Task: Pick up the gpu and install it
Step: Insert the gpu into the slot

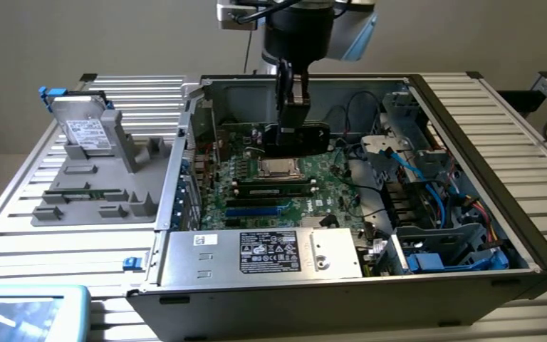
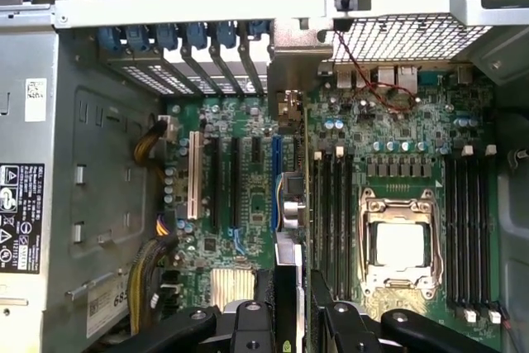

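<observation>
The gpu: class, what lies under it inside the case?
The green motherboard with its expansion slots lies below the gpu. The strip directly beneath the card is covered.

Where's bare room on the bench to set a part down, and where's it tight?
Free: silver slatted table in front of the grey moulded fixture tray; slats off the black computer case at the exterior view's far right. Crowded: over the green motherboard, where the gripper holds the gpu.

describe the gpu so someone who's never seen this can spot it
Look into the open computer case, where the arm hangs over the green motherboard. The gpu is the thin dark card held on edge in the gripper. Unlike the labelled hard drive outside, it carries a silvery end bracket.
</observation>
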You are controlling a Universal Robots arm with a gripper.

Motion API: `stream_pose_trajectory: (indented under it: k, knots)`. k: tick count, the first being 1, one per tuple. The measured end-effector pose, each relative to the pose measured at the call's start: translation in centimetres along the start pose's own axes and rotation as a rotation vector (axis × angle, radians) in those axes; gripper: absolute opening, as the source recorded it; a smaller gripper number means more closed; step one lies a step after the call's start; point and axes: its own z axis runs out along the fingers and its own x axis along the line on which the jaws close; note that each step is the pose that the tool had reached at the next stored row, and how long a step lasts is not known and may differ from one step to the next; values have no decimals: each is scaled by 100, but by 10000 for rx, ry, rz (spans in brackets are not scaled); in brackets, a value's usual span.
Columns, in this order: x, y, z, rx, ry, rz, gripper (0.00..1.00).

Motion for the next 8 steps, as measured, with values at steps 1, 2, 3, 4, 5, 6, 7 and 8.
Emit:
stream_pose_trajectory:
  k: [1,2,3,4,5,6,7,8]
  knots:
    - [-1,4,8,9,-7,46,28]
    - [-1,12,17,8,-11,89,28]
    - [-2,21,26,4,-12,132,28]
    - [-3,30,36,-1,-14,176,28]
    - [-3,38,45,-5,-17,220,28]
    - [-4,43,53,-7,-19,255,28]
    - [-4,44,55,-9,-17,264,28]
    - [-4,44,55,-10,-16,264,28]
